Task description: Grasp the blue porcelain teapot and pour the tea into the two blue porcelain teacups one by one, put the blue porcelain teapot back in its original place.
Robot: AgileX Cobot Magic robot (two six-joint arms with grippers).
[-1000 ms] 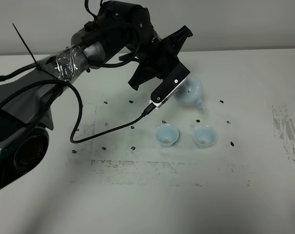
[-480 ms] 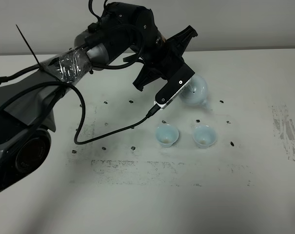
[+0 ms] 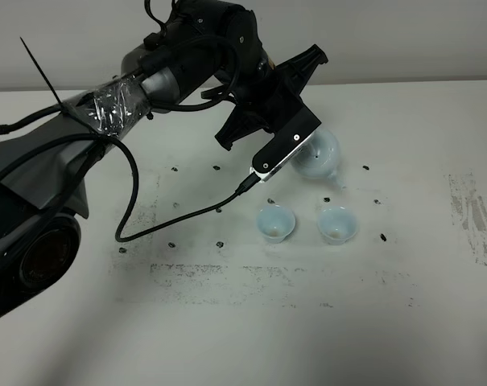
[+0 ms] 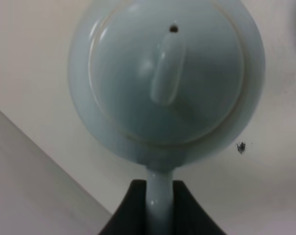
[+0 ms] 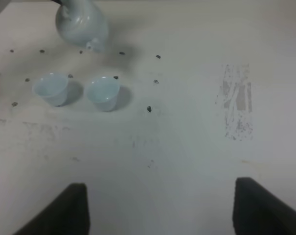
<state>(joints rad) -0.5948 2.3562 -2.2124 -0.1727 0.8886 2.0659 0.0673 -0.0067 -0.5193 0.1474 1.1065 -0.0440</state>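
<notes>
The blue porcelain teapot [image 3: 317, 155] hangs tilted just behind the two blue porcelain teacups, its spout pointing down toward the table. My left gripper [image 3: 297, 151] is shut on its straight side handle. The left wrist view looks down on the teapot [image 4: 165, 81] and its knobbed lid, with my left gripper [image 4: 160, 198] clamped on the handle. The left teacup [image 3: 275, 223] and the right teacup [image 3: 337, 225] stand upright side by side. In the right wrist view the teapot [image 5: 81, 24] and both teacups [image 5: 52, 89] [image 5: 103, 93] lie far off, and my right gripper [image 5: 162, 215] is open and holds nothing.
Small black marks dot the white table [image 3: 227, 322] around the cups. A smudged grey patch [image 3: 472, 217] lies at the right. A black cable [image 3: 187, 213] loops from the left arm down over the table left of the cups.
The teapot swung slightly right and up, then came back down a little with its spout toward the table. The cups have not moved.
</notes>
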